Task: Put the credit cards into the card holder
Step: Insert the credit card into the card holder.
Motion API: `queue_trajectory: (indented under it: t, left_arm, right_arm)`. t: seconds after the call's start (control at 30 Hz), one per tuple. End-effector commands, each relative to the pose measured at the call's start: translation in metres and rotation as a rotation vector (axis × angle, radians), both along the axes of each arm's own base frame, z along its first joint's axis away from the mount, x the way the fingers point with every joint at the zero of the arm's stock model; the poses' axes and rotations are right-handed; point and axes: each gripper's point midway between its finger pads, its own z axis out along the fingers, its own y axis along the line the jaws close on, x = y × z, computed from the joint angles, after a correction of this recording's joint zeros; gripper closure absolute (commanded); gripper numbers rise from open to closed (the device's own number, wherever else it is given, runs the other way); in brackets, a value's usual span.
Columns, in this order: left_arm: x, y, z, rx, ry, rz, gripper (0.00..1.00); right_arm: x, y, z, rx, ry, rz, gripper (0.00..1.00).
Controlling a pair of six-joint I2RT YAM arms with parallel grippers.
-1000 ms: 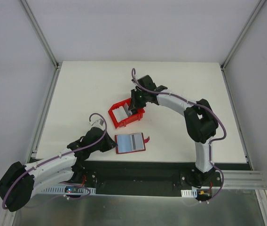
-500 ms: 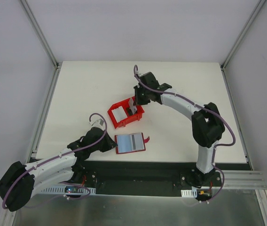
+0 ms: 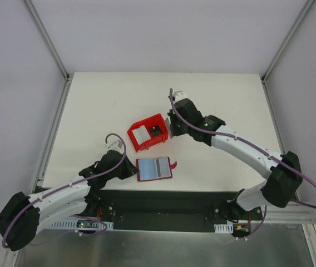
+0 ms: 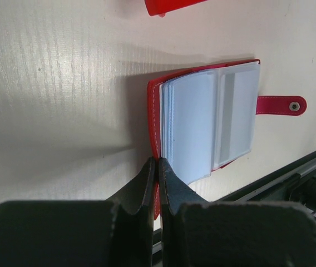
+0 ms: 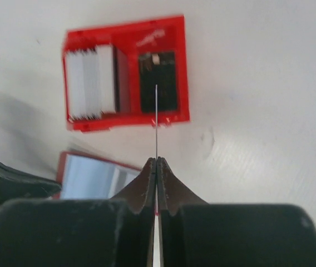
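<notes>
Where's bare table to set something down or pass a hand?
Free: far strip of table behind the red bin; wide patch left of it. Crowded: centre front, where bin, card holder, left pincer pinching it and right pincer holding a credit card bunch up.

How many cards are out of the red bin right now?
1: a card pinched edge-on in the right end effector, near the red bin. A stack sits inside it; any in the card holder may be hidden.

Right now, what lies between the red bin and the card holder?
Only bare table between the bin and the card holder; the top view shows it.
</notes>
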Motion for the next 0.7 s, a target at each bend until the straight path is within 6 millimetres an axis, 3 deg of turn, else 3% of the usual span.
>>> queue_trajectory:
  t: [0.0,0.13,0.3,0.67]
  left_arm:
    - [0.007,-0.005,0.013,-0.038,-0.035,0.003,1.00]
    - [0.006,-0.003,0.012,-0.038,-0.034,0.007,1.00]
    - [0.006,-0.004,0.011,-0.037,-0.030,0.007,1.00]
    - [0.005,-0.004,0.010,-0.033,-0.023,0.006,1.00]
  right_arm:
    - [-0.035,-0.048,-0.026,-0.047,0.045,-0.125,1.00]
    - [-0.060,-0.058,-0.062,-0.033,0.115,-0.142,1.00]
    - [-0.075,-0.062,-0.100,-0.072,0.177,-0.156,1.00]
    - [-0.081,-0.058,-0.137,-0.152,0.201,-0.143,1.00]
